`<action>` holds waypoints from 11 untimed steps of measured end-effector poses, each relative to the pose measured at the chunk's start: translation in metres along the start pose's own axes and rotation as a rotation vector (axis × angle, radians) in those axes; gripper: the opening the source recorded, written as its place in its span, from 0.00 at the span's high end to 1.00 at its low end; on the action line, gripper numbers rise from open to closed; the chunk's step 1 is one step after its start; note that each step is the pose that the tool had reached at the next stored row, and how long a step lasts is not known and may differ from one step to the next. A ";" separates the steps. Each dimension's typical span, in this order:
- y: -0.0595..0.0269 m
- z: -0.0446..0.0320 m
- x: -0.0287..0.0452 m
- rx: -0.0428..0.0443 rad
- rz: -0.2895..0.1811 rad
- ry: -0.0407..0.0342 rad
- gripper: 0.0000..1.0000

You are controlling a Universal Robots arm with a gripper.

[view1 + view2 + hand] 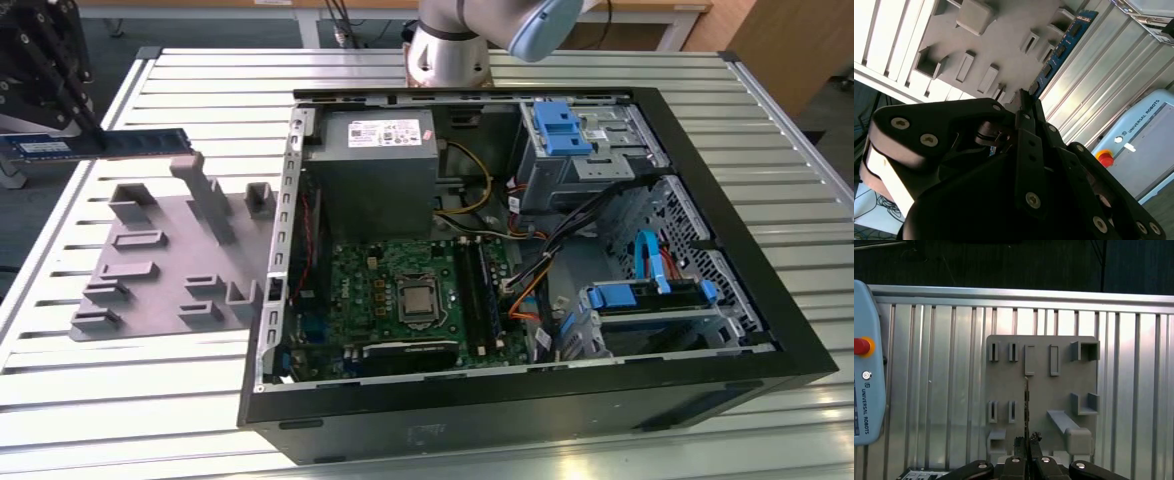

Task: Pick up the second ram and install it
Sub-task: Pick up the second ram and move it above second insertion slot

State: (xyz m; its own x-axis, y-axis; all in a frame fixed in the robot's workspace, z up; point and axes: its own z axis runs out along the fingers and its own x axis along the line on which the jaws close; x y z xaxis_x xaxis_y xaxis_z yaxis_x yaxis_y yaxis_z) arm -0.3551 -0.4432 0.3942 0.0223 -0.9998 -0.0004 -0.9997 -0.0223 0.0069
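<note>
Slatted metal table (147,410), ribs running across frame in exterior view. Grey tray (134,270) flat on slats at left of frame, upright blocks on it. Open black PC case (747,330) on its side, centre to right, just beside tray. Arm base (447,55) at top centre, behind case. Light blue pendant (866,365) near tray in first wrist view, apart from it; unclear whether it rests on slats.

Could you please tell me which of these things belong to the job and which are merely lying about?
Job: second ram, gripper holding it, black slot rails, motherboard.
Lying about: grey holder tray, pendant, power supply, drive cage.
</note>
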 end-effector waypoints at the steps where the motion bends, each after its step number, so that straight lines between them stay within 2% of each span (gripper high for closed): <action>1: -0.0006 0.0000 0.0000 0.0000 0.000 0.0000 0.86; 11: -0.0066 -0.0001 0.0001 -0.0001 0.000 0.0000 0.86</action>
State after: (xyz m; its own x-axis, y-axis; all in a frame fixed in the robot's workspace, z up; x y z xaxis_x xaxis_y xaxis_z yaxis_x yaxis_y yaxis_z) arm -0.3485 -0.4432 0.3942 0.0224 -0.9997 -0.0004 -0.9997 -0.0224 0.0069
